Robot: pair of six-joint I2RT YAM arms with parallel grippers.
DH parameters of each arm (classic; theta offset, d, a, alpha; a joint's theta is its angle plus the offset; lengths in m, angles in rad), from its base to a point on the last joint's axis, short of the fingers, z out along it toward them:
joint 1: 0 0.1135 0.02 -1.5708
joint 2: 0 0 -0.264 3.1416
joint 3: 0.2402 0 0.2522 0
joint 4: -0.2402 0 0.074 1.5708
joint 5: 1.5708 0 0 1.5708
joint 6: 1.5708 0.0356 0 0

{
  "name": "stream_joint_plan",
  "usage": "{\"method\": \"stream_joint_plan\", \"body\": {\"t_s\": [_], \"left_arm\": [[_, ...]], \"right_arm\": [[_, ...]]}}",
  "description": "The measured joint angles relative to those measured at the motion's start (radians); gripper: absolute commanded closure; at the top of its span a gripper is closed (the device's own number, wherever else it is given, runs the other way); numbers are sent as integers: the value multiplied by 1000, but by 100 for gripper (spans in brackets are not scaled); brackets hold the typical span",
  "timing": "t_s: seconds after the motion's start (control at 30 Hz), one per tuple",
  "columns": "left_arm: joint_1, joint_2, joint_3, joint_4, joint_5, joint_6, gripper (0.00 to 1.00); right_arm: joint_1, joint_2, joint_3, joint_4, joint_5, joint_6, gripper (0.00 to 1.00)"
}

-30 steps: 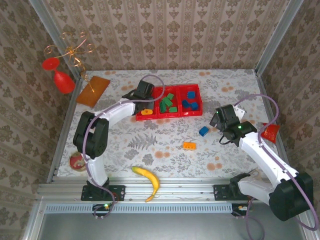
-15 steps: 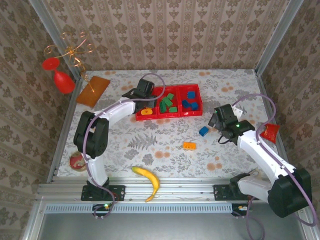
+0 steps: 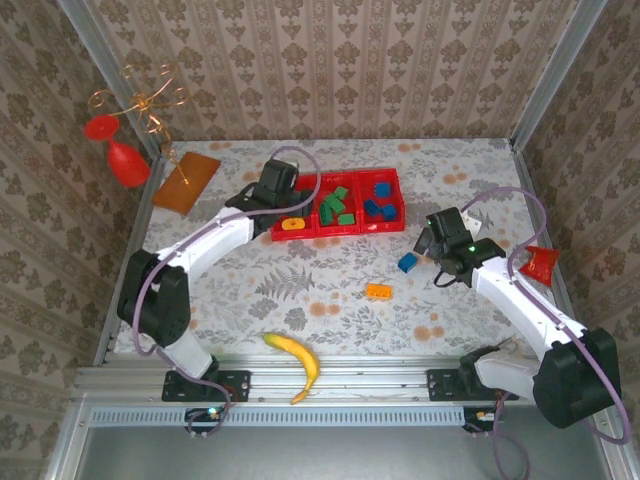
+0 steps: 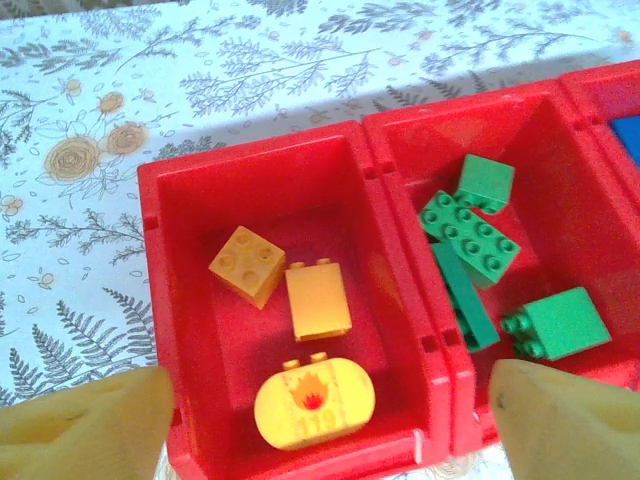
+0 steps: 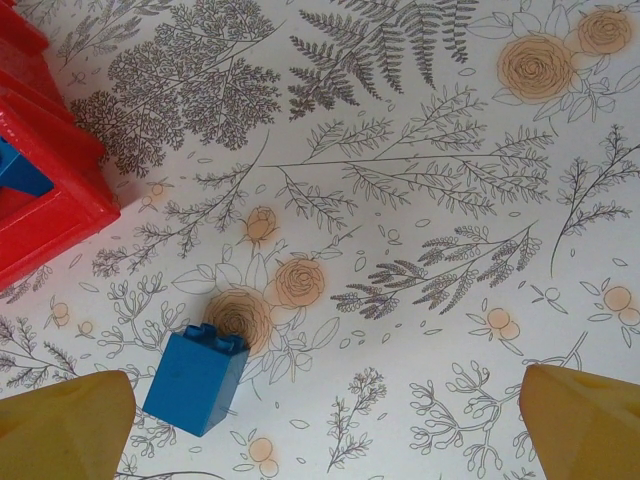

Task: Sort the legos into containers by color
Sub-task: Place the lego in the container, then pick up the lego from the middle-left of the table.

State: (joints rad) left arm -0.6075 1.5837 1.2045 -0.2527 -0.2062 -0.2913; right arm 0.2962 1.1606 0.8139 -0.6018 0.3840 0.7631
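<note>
light: bright, even, white, diffuse | shadows: faint and soft beneath the arms (image 3: 215, 235) and beside the blue brick (image 5: 196, 380) | glare: slight sheen on the red tray (image 4: 400, 300) walls | focus: table (image 5: 400, 250) pattern sharp in all views; yellow fingertips (image 4: 85, 420) at wrist-view lower corners blurred | edges: metal rails (image 3: 112, 78) splay outward in the overhead view

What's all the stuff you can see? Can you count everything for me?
tray: one, red, three compartments, far middle of table.
orange legos: three, left compartment; one loose on table.
green legos: four, middle compartment.
blue legos: several, right compartment; one loose on table.
banana: one, yellow, near edge.
board: one, orange-brown, far left.
packet: one, red, right edge.
goblet: one, red, left wall.
left pincer: open, yellow fingers, above orange legos.
right pincer: open, yellow fingers, near the loose blue one.
</note>
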Motion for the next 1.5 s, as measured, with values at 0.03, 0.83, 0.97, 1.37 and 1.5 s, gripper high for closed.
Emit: {"method": "stream_joint_plan", "body": {"t_s": [0.03, 0.83, 0.97, 1.37, 1.5], "left_arm": [[-9, -17, -15, -1, 0, 1, 2], [-211, -153, -351, 256, 262, 267, 0], [-231, -135, -364, 311, 342, 320, 0], [-338, 50, -360, 419, 485, 533, 0], [-374, 111, -351, 454, 509, 613, 0]], "right_arm": [[0, 0, 0, 0, 0, 0, 0], [0, 25, 0, 0, -3, 1, 0], [0, 26, 0, -1, -3, 1, 0], [0, 26, 0, -1, -3, 0, 0], [0, 26, 0, -2, -3, 0, 0]]}}
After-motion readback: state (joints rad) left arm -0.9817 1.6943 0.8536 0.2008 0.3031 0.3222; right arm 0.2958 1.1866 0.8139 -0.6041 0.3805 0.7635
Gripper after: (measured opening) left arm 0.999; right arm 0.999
